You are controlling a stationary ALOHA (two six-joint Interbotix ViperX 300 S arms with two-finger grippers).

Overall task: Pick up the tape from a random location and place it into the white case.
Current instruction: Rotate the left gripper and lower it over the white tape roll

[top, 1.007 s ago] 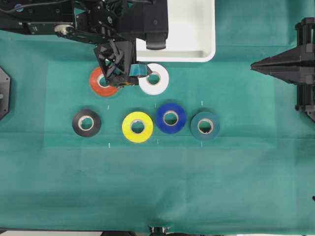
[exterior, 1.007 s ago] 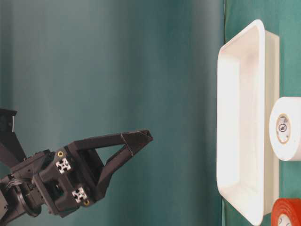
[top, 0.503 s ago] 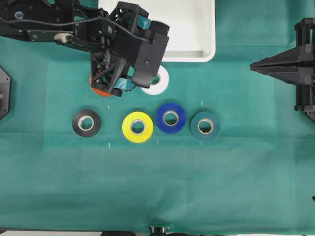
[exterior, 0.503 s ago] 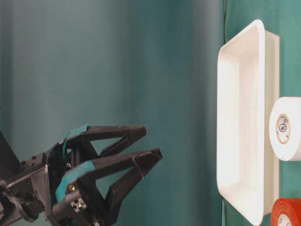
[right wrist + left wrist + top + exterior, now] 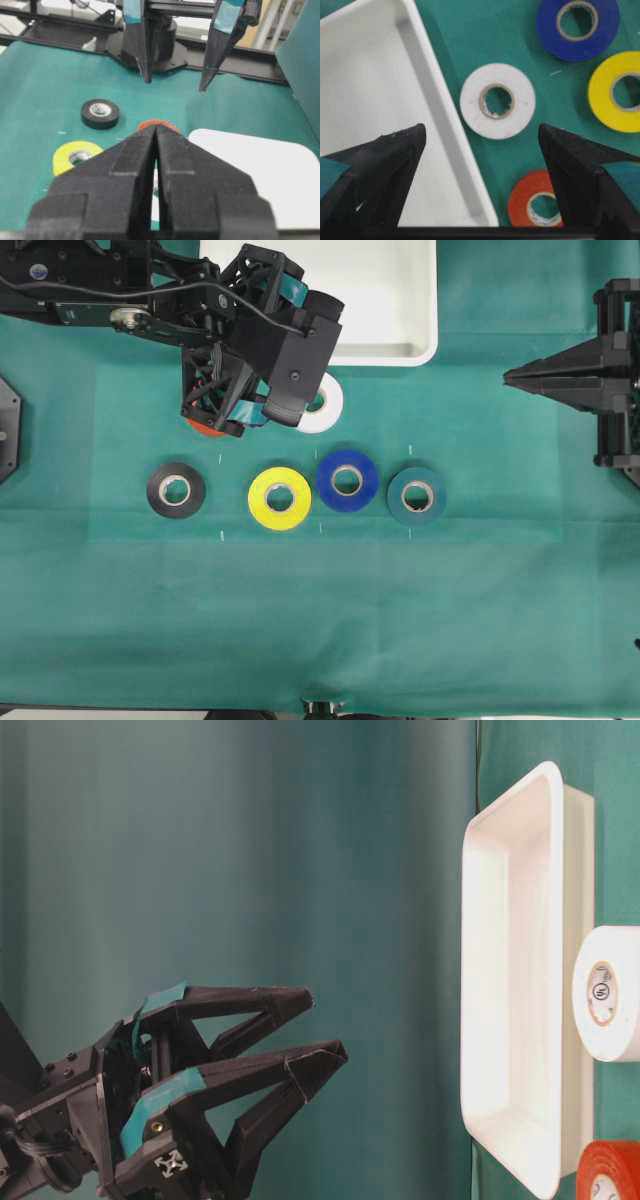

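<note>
Green cloth covered the whole table, and on it lay the white ring-shaped roll of tape with its pale cardboard core, flat, just beside the long rim of the large shallow white plastic case; an orange roll sat close on its other side. It looked light and stiff, a smooth-sided thing that might slip; I judged the surest hold across its outer wall, or one finger down through the core. The left gripper hung above with its jaws spread wide and empty; from its own camera the roll lay between the two fingers, slightly ahead of the tips, not touched. The right gripper waited well apart, jaws pressed together.
</note>
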